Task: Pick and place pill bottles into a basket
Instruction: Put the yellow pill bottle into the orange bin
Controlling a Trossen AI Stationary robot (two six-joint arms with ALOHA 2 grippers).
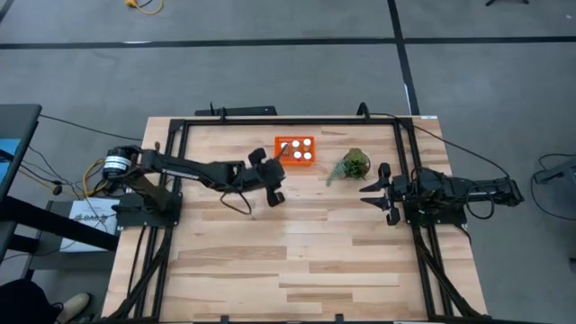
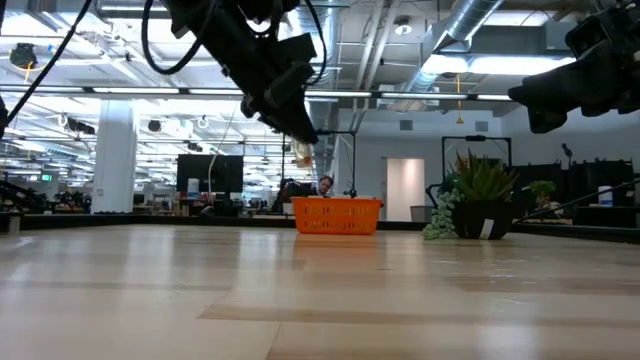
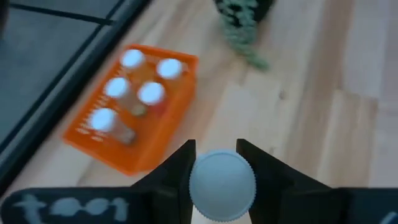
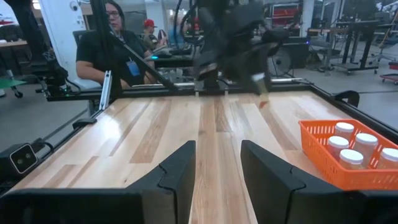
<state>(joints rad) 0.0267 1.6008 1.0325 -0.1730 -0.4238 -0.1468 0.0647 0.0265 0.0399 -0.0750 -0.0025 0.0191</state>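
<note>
Left hand [image 3: 216, 163] holds a pill bottle [image 3: 221, 185] aloft beside the basket [image 3: 134, 152].

The high view looks straight down on the whole pale wooden table [image 1: 297, 243]. The low view sits at tabletop height, facing level across it into the room. Each wrist view looks forward past its own dark fingers. All four share the small bright orange plastic basket [image 1: 296, 160] [image 2: 336, 215] [image 3: 144, 149] [image 4: 323, 158]

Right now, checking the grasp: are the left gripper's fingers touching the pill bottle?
Touching. The left wrist view shows the left gripper with both fingers pressed against the pill bottle's white cap, no gap.
</note>
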